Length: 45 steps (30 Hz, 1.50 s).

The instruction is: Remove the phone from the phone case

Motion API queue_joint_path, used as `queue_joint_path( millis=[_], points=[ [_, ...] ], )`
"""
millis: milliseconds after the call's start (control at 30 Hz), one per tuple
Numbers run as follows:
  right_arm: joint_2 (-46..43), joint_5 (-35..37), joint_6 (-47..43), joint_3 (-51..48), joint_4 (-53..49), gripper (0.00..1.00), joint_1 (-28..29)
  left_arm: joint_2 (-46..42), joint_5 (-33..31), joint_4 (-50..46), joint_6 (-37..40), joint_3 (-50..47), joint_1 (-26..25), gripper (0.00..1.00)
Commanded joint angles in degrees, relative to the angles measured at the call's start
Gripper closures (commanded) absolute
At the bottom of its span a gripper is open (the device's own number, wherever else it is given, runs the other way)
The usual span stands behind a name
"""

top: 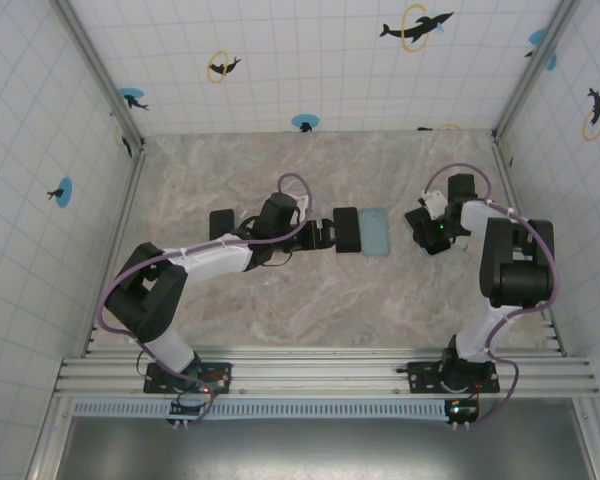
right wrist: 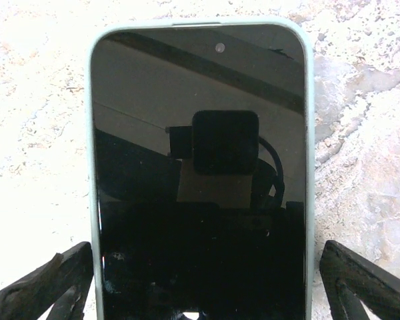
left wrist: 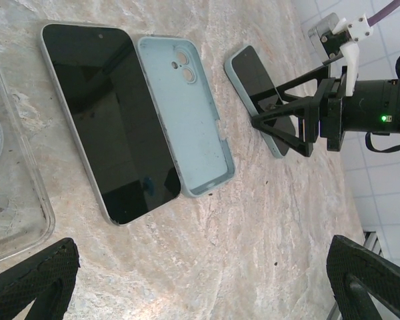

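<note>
A phone in a pale blue-green case (right wrist: 200,173) lies screen up on the marble table, also seen as the cased phone (left wrist: 253,93) from the left wrist. My right gripper (right wrist: 203,290) is open, with one black finger (right wrist: 40,287) at each long side of it, low over the screen. In the top view the right gripper (top: 426,232) covers it. A bare black phone (left wrist: 110,120) lies flat beside an empty light blue case (left wrist: 187,113). My left gripper (left wrist: 200,280) is open above bare table just short of them, holding nothing, and shows as the left gripper (top: 323,237) beside the bare phone (top: 346,230).
A clear case (left wrist: 13,200) with a white ring lies at the left wrist view's left edge. A dark flat object (top: 221,222) sits left of the left arm's wrist. Tiled walls (top: 40,150) enclose the table on three sides.
</note>
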Motion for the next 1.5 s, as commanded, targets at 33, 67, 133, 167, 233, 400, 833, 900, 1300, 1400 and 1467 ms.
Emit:
queue_joint_path(
  millis=[33,67,133,167,233,400,833,900,1300,1400,1467],
  points=[
    [0.6,2.8,-0.8,-2.5,-4.6,0.18,-0.4,-0.9,1.5,0.5,-0.2,0.7,0.5,0.02],
    [0.7,2.5,-0.5,-2.6,-4.6,0.20,-0.4,-0.9,1.6,0.6,-0.3,0.7,0.5,0.02],
    [1.1,2.2,0.0,-3.0,-5.1,0.26,-0.4,-0.7,1.8,0.5,-0.2,1.0,0.5,0.03],
    [1.1,2.2,0.2,-3.1,-5.2,0.29,-0.4,-0.6,1.9,0.4,-0.3,0.9,0.5,0.03],
    [0.5,1.9,1.0,-3.5,-4.7,0.36,-0.4,-0.5,1.9,0.4,-0.3,1.1,0.5,0.03],
    [-2.4,1.7,2.8,-3.5,-3.4,0.44,-0.3,0.3,2.5,1.4,-1.0,1.7,0.5,0.03],
    [-19.0,-11.5,16.6,-11.5,10.5,0.53,1.2,5.8,3.2,12.4,-9.3,6.4,-1.5,0.07],
    [-21.0,-12.9,19.2,-12.7,12.2,0.53,2.4,7.2,2.9,13.8,-10.5,8.1,-2.1,0.08],
    [-28.8,-13.4,29.4,-17.1,17.5,0.54,11.6,16.0,-0.5,15.4,-14.4,18.2,-5.4,0.21],
    [-29.6,-13.0,30.4,-17.3,17.6,0.54,13.5,17.6,-1.1,14.9,-14.8,20.1,-5.9,0.24],
    [-29.9,-12.7,30.9,-17.3,17.6,0.54,14.4,18.5,-1.5,13.9,-14.7,21.2,-6.1,0.27]
  ],
)
